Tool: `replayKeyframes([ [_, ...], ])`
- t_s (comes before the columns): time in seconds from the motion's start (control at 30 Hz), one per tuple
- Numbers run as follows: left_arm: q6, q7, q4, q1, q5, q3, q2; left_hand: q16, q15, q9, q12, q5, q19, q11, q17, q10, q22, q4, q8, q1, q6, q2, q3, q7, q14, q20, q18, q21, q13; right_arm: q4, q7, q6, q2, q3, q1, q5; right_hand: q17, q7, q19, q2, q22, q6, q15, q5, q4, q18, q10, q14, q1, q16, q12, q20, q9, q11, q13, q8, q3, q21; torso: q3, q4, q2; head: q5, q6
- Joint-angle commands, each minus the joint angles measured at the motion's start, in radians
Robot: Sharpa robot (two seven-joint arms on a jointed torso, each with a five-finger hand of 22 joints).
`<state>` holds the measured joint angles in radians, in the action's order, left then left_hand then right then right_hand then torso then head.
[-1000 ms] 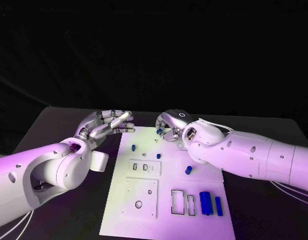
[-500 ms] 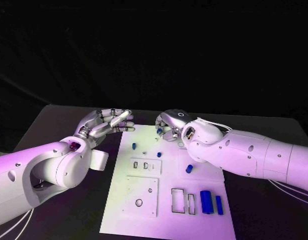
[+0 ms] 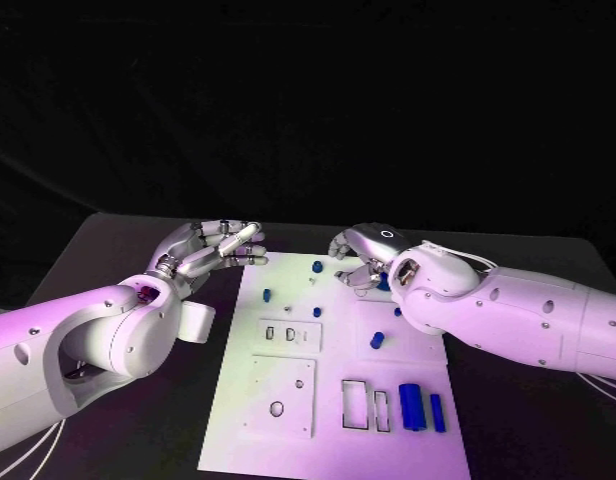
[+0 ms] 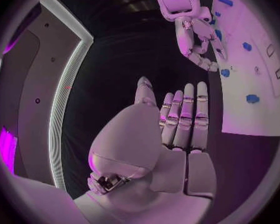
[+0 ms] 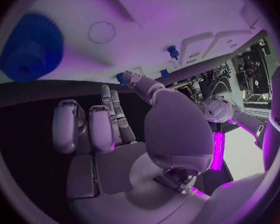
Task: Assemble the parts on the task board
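I have the right hand (image 3: pixel 366 262) over the far end of the task board (image 3: pixel 340 420), its fingers curled downward above the board's top right area. From the wrist camera I see a blue gear (image 5: pixel 29 47) lying on the board just ahead of those fingers, apart from them, and nothing in the palm, so I read this hand as loosely apart and empty (the fingertips themselves are partly hidden, so a tiny pinched piece cannot be ruled out). The left hand (image 3: pixel 210 250) hangs beside the board's far left corner, over the desk (image 3: pixel 121 250), fingers straight and side by side, holding nothing.

Other small blue parts sit scattered on the board: a peg (image 3: pixel 266 294) near the left edge, a short piece (image 3: pixel 377 339) mid-right, and two long blue bars (image 3: pixel 421 406) near the bottom right beside the empty rectangular slots (image 3: pixel 366 405).

My judgement is that the step in hand is picking up the gear. To do it well I would lower the right hand slowly, straddle the gear's rim with thumb and a finger, and close only once both sides touch, keeping the left hand clear.
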<state>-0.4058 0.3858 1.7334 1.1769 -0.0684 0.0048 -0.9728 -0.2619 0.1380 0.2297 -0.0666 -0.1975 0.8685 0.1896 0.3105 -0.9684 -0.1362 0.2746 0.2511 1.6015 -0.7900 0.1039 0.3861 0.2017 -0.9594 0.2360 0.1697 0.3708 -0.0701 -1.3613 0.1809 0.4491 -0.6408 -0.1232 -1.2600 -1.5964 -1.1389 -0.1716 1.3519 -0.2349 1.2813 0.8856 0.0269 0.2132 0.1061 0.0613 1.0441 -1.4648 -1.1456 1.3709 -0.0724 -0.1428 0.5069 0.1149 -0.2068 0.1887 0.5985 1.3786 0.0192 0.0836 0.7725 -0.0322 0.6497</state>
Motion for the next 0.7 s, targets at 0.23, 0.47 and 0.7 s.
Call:
replayKeyframes([
  [0.23, 0.017, 0.003, -0.004, 0.002, 0.004, 0.001, -0.001, 0.006, 0.003, 0.001, 0.005, 0.006, 0.002, -0.002, 0.001, 0.007, 0.002, 0.000, -0.007, -0.002, 0.010, 0.011, 0.006, 0.031, 0.006, 0.006, 0.008, 0.003, 0.001, -0.122, 0.051, -0.053, -0.165, 0.012, -0.026, 0.174, -0.057, 0.019, 0.075, -0.003, 0.092, 0.059, -0.017, 0.009, -0.019, -0.009, 0.149, -0.034, -0.002, 0.039, -0.067, 0.021, -0.004, -0.031, -0.027, 0.010, -0.006, 0.060, -0.0029, -0.0170, -0.010, -0.010, -0.006],
  [0.47, 0.022, 0.003, -0.008, 0.002, 0.006, 0.001, 0.001, 0.006, 0.003, 0.002, 0.005, 0.008, 0.002, -0.002, 0.002, 0.008, 0.002, 0.000, -0.007, -0.002, 0.010, 0.011, 0.007, 0.031, 0.007, 0.006, 0.008, 0.003, 0.001, -0.139, 0.077, -0.135, -0.231, 0.014, -0.035, 0.269, -0.109, 0.038, 0.146, -0.011, 0.193, -0.030, -0.045, -0.033, -0.094, -0.034, 0.208, -0.045, 0.009, 0.074, -0.334, 0.050, 0.031, -0.063, -0.294, -0.006, -0.212, 0.127, -0.0076, -0.0213, -0.012, -0.016, -0.003],
  [0.7, 0.025, 0.002, -0.013, 0.002, 0.006, 0.001, 0.004, 0.007, 0.003, 0.002, 0.005, 0.008, 0.002, -0.002, 0.002, 0.009, 0.002, 0.000, -0.007, -0.002, 0.011, 0.011, 0.007, 0.031, 0.007, 0.006, 0.008, 0.002, 0.001, -0.115, 0.084, -0.180, -0.224, 0.014, -0.034, 0.299, -0.311, 0.037, 0.186, 0.000, 0.248, -0.083, -0.044, -0.024, -0.203, -0.049, 0.217, -0.082, -0.089, 0.162, -0.977, 0.049, 0.067, -0.061, -0.884, 0.064, -0.294, 0.161, -0.0090, -0.0201, -0.010, -0.013, -0.001],
])
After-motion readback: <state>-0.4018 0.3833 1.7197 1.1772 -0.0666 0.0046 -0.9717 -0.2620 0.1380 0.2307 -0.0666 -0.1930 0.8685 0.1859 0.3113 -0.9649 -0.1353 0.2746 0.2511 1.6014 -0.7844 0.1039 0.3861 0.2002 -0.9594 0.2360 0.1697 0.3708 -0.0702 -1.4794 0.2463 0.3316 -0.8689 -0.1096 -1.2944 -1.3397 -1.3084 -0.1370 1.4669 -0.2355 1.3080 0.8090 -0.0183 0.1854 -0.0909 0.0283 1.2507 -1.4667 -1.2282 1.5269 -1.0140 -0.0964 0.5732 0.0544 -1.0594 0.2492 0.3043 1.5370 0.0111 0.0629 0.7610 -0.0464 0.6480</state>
